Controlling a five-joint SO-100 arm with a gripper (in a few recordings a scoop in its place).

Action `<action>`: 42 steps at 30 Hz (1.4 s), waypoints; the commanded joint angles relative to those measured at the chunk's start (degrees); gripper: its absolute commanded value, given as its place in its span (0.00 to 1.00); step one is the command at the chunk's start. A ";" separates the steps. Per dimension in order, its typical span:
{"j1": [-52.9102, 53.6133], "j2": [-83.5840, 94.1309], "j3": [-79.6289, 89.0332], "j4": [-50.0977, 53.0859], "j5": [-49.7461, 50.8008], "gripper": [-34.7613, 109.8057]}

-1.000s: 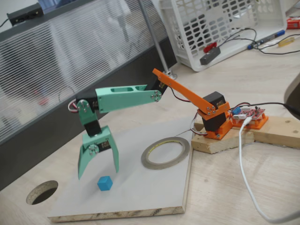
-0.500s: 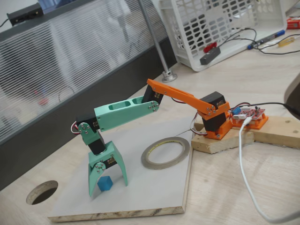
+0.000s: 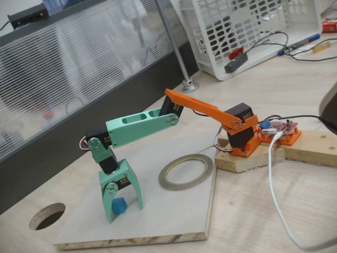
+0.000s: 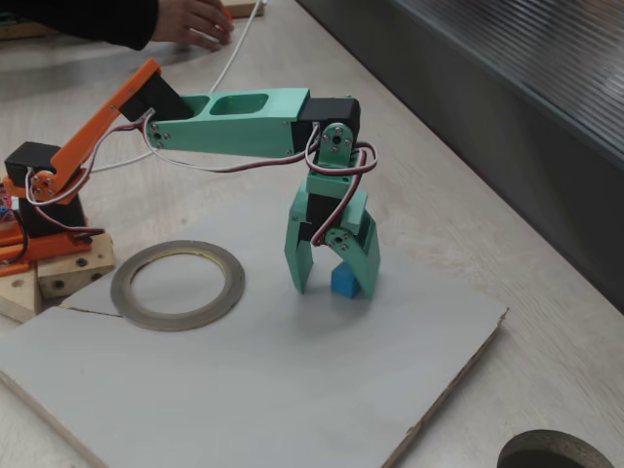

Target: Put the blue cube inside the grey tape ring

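The blue cube (image 3: 119, 206) (image 4: 343, 281) rests on the grey board, standing between the two green fingers of my gripper (image 3: 124, 212) (image 4: 333, 290). The fingers point down with their tips at the board. The gripper is open, its jaws narrowed around the cube. In a fixed view the cube sits against one finger (image 4: 367, 263), with a gap to the other. The grey tape ring (image 3: 164, 177) (image 4: 175, 319) lies flat on the same board, between the cube and the arm's orange base, with nothing in its opening.
The grey board (image 3: 174, 216) (image 4: 244, 390) lies on a wooden table. A dark round hole (image 3: 47, 216) (image 4: 556, 453) is cut in the table beside the board. The orange base stands on a wooden block (image 3: 247, 161). A white basket (image 3: 247, 26) and cables lie behind.
The arm came down from above the board and set the gripper's fingers either side of the blue cube. Over the last half second the jaws narrowed a little and the cube shifted slightly.
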 commanded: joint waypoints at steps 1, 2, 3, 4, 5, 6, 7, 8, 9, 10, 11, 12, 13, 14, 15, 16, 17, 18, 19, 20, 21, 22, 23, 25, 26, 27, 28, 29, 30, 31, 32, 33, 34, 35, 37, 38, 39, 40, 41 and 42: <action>-0.44 0.88 -0.97 -1.67 -0.09 0.53; -0.44 0.88 -0.97 -3.34 -0.09 0.50; -0.44 0.88 -0.97 -5.19 -0.09 0.48; -0.44 0.88 -0.97 -7.03 -0.09 0.47; -0.44 0.88 -0.97 -8.88 -0.09 0.45; -0.44 0.88 -0.88 -10.46 -0.09 0.43; -0.44 0.88 -0.88 -11.78 -0.09 0.42; -0.44 0.97 -0.88 -12.83 -0.09 0.41; -0.44 0.97 -0.88 -13.45 -0.09 0.40; -0.44 0.97 -0.88 -13.71 -0.09 0.39; -0.44 0.97 -0.88 -13.80 -0.09 0.38; -0.44 0.97 -0.88 -13.80 -0.09 0.37; -0.44 0.97 -0.88 -13.80 -0.09 0.37; -0.44 0.97 -0.88 -13.80 -0.09 0.37; -0.44 0.97 -0.88 -13.80 -0.09 0.37; -0.44 0.97 -0.79 -13.80 -0.09 0.37; -0.44 0.97 -0.53 -13.80 -0.09 0.37; -0.44 0.97 -0.35 -13.80 -0.09 0.37; -0.44 0.97 -0.26 -13.80 0.09 0.37; -0.44 0.97 -0.26 -13.80 0.26 0.37; -0.44 0.97 -0.26 -13.80 0.26 0.37; -0.44 0.97 -0.18 -13.80 0.26 0.37; -0.53 1.05 -0.18 -13.80 0.35 0.37; -0.53 1.14 -0.09 -13.80 0.35 0.37; -0.53 1.32 -0.09 -13.62 0.35 0.37; -0.53 2.20 0.18 -13.45 0.35 0.37; -0.53 3.96 1.05 -13.54 0.35 0.37; -0.53 6.42 3.08 -13.80 0.35 0.37; -0.53 9.49 6.15 -13.80 0.35 0.37; -0.53 12.57 9.32 -13.80 0.26 0.37; -0.53 15.91 13.18 -13.80 0.18 0.37; -0.53 19.16 16.70 -13.80 0.18 0.37; -0.53 22.59 19.86 -13.80 0.09 0.37; -0.53 26.02 22.50 -13.80 0.09 0.37; -0.44 31.73 26.28 -13.80 0.09 0.37; -0.44 33.13 27.33 -13.80 0.09 0.37; -0.44 34.37 27.95 -13.62 0.09 0.37; -0.44 34.72 28.30 -13.18 0.09 0.37; -0.44 34.72 28.39 -13.18 0.09 0.37; -0.44 34.72 28.39 -13.18 0.09 0.37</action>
